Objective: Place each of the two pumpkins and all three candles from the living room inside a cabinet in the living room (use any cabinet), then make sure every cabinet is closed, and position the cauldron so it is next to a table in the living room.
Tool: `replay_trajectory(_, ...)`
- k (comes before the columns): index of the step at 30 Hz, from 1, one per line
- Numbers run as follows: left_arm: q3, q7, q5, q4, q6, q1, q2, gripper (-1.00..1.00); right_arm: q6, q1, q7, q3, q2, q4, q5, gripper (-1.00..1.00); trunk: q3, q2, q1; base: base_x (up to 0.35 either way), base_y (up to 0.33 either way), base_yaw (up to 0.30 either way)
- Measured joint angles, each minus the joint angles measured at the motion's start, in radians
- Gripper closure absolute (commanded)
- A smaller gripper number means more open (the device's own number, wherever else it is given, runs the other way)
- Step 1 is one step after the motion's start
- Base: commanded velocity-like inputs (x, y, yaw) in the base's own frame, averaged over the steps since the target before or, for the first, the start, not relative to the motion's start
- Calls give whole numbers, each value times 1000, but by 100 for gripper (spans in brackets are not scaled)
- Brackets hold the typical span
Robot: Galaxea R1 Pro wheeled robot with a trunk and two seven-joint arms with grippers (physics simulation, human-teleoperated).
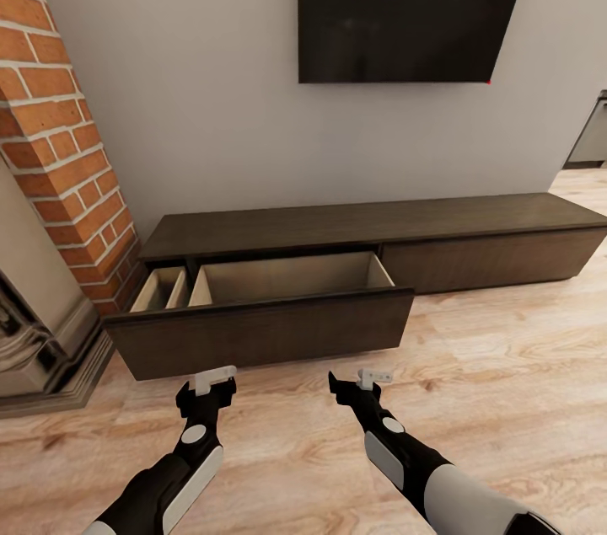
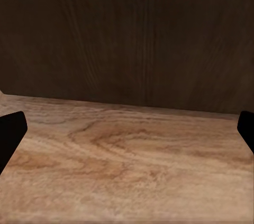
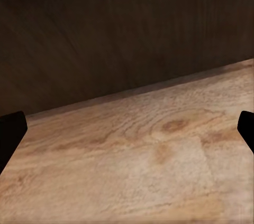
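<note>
One long, low, dark brown wooden cabinet (image 1: pixel 371 236) against the grey wall, left drawer (image 1: pixel 261 324) pulled out, pale interior showing bare as far as the front panel lets it be seen.

Left hand (image 1: pixel 211 382) and right hand (image 1: pixel 358 383): both low over the pale wood plank floor (image 1: pixel 506 366), just short of the drawer front, fingers spread wide, nothing held. Pumpkins, candles, cauldron: none visible at this station. Judged status: storage opened and ready; no item seen stowed; loading of five items, closing of the drawer and cauldron placement all remain outstanding.
</note>
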Motion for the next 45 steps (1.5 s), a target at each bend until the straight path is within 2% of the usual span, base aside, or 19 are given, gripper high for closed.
replay_trajectory(6,0,0,1,1,2,0,-1,-100,1,0,0,0,0,0,0,-100,0,0,0,83,39,0)
replay_trajectory(20,0,-1,7,6,3,0,-3,-100,6,0,1,0,0,-1,0,-100,0,0,0,258,133,0)
replay_trajectory(31,-2,1,0,2,-1,0,-1,-100,8,0,1,0,0,-2,0,-100,0,0,0,25,10,0)
replay_trajectory(35,-2,0,1,2,-1,0,-1,-100,8,0,1,0,0,-2,0,-100,-15,-1,2,0,0,0)
replay_trajectory(45,-1,-1,2,6,1,0,-2,-100,8,0,1,0,0,-5,0,-100,-15,-1,2,44,22,0)
